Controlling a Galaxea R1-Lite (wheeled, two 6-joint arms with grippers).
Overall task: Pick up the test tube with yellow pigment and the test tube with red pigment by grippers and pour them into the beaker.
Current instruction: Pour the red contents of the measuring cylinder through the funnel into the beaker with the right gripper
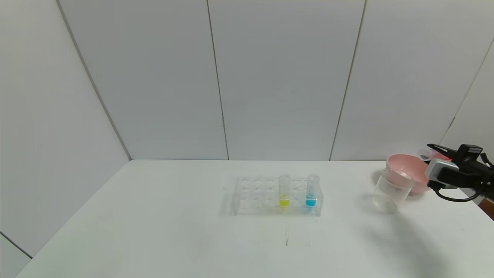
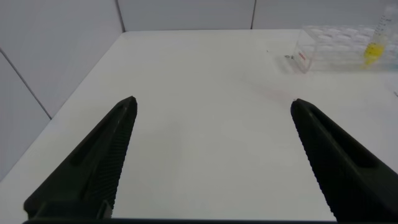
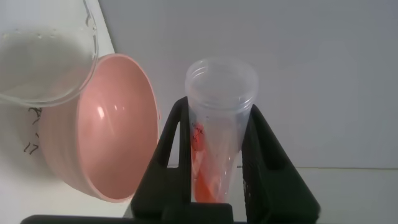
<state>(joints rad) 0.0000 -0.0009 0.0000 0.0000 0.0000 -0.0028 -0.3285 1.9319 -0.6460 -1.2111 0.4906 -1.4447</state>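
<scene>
The test tube with yellow pigment [image 1: 284, 190] stands upright in a clear rack [image 1: 254, 195] at the table's middle; it also shows in the left wrist view [image 2: 374, 48]. My right gripper [image 1: 431, 150] is at the far right, shut on the test tube with red pigment [image 1: 435, 155]. It holds the tube tilted nearly flat above the pink bowl, its open mouth pointing left toward the beaker [image 1: 390, 191]. In the right wrist view the fingers [image 3: 174, 140] clamp the tube [image 3: 219, 134], with orange-red liquid inside. My left gripper [image 2: 213, 102] is open and empty over bare table, left of the rack.
A tube with blue liquid [image 1: 312, 191] stands in the rack to the right of the yellow one. A pink bowl [image 1: 405, 166] sits just behind the beaker, under my right gripper. White walls close the back and sides.
</scene>
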